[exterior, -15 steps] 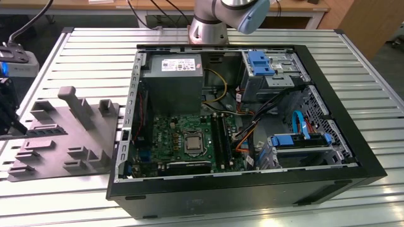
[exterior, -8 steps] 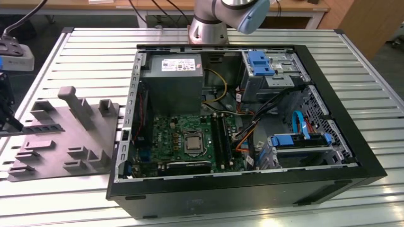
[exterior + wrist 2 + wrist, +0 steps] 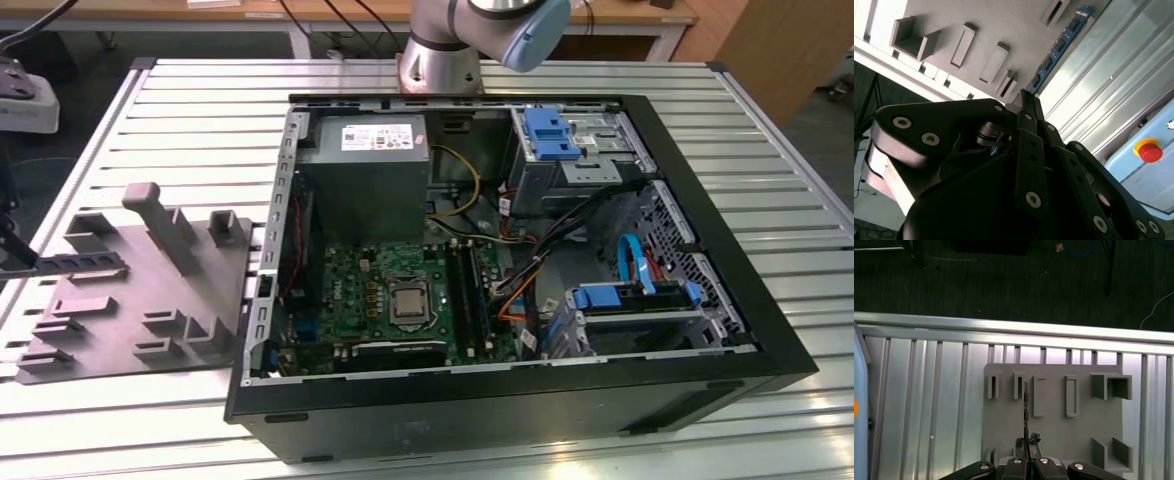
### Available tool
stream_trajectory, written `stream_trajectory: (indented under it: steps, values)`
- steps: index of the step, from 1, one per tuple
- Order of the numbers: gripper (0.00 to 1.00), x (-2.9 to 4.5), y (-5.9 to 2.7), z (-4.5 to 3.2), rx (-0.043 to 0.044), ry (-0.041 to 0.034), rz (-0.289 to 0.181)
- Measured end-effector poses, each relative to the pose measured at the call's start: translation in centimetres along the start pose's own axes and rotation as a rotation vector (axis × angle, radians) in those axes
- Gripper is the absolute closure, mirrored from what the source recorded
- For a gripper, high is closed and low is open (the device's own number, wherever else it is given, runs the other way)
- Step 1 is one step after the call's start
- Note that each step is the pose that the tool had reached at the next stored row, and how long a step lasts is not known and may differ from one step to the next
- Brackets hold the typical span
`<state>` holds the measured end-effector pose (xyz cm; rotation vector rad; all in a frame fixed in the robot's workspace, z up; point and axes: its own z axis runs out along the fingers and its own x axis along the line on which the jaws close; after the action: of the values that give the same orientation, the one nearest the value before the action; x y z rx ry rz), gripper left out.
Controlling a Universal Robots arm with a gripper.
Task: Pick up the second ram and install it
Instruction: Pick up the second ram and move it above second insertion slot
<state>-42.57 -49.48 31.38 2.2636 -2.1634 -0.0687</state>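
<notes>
In the exterior view my arm (image 3: 467, 40) rises at the far edge of the slatted metal tabletop (image 3: 200, 130). An open computer case (image 3: 534, 415) lies on it. Its motherboard (image 3: 340, 290) faces up, with long black slots (image 3: 467, 285) beside the processor socket (image 3: 404, 303). Just beside the case, on the exterior view's left, sits a grey holder tray (image 3: 134, 300) with upright blocks and slots.

In the second wrist view my pincer (image 3: 1024, 97) is clenched on one end of the second ram (image 3: 1058, 46). The blue stick runs straight out from the fingertips, its flat face and dark chips turned to the camera, and the grey tray (image 3: 1004, 25) lies behind it. This view adds a red push button (image 3: 1149, 151) on a pale blue box, past the tabletop's ribs (image 3: 1114, 75).

In the first wrist view the same stick (image 3: 1025, 405) is seen edge-on. It is a thin dark line leaving my pincer (image 3: 1027, 452) and crossing the tray (image 3: 1059, 435) between two of its narrow slots. Whether its far end touches the tray I cannot tell. Beyond the tabletop's (image 3: 929, 390) edge lies a dark floor (image 3: 1004, 285).
</notes>
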Motion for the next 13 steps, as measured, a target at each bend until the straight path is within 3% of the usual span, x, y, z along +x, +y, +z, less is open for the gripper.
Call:
stream_trajectory:
  steps: [13]
  values:
    - [0.88,-0.14,0.1,-2.8,-0.0001,0.0001,0.0]
